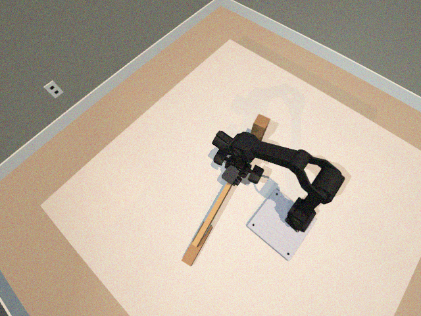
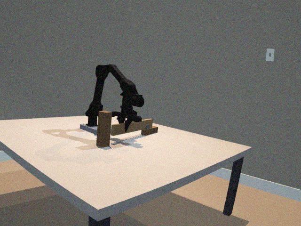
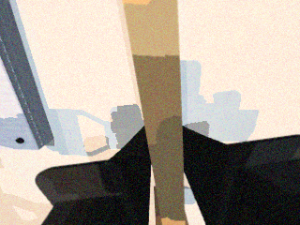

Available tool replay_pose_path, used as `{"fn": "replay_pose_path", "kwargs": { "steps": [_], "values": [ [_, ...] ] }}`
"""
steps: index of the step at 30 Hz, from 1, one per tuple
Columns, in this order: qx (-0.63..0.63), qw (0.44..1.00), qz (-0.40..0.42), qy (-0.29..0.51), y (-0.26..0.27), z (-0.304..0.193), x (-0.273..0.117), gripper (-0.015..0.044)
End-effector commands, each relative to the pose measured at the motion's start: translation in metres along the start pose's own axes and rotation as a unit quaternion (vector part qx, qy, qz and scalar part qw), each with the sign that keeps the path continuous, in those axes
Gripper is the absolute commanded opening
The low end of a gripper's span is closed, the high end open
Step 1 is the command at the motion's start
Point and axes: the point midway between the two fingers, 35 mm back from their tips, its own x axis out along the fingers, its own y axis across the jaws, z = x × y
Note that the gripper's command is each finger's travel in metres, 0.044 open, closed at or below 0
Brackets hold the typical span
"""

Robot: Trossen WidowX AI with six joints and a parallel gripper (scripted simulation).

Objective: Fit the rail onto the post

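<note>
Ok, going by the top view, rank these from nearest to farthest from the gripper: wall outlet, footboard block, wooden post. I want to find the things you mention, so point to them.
1. Wooden post point(image 1: 261, 121) point(image 2: 104, 128), just beyond the gripper point(image 1: 234, 176) point(image 2: 126, 130) point(image 3: 158, 127), toward the top.
2. Footboard block point(image 1: 190, 257) point(image 2: 148, 131), lower left, under the rail's far end.
3. Wall outlet point(image 1: 53, 89), far upper left.

- Wooden rail point(image 1: 214, 213) point(image 2: 141, 124) point(image 3: 157, 84): long, pale, on edge, gripped by the tool; near end raised off the counter, its meeting with the post hidden.
- Post point(image 1: 262, 120) point(image 2: 104, 128): short, brown, upright on the counter; pegs not discernible.
- Footboard block point(image 1: 191, 256) point(image 2: 150, 131): low, brown, under the rail's far end.
- Bracket point(image 1: 208, 230) point(image 2: 147, 126): small, greyish, beside that end.
</note>
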Motion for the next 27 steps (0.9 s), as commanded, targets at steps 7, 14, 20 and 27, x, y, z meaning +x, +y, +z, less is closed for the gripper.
{"fn": "replay_pose_path", "kwargs": {
  "steps": [7, 14, 20, 27],
  "values": [
    [-0.002, 1.000, -0.003, -0.001, -0.0025, -0.0035, -0.0010, 0.0000],
    [-0.002, 1.000, -0.003, -0.001, -0.0028, -0.0055, -0.0002, 0.0000],
    [-0.002, 1.000, -0.003, -0.001, -0.0029, -0.0074, 0.0000, 0.0000],
    [-0.002, 1.000, -0.003, 0.000, -0.0029, -0.0095, -0.0005, 0.0000]
  ]
}}
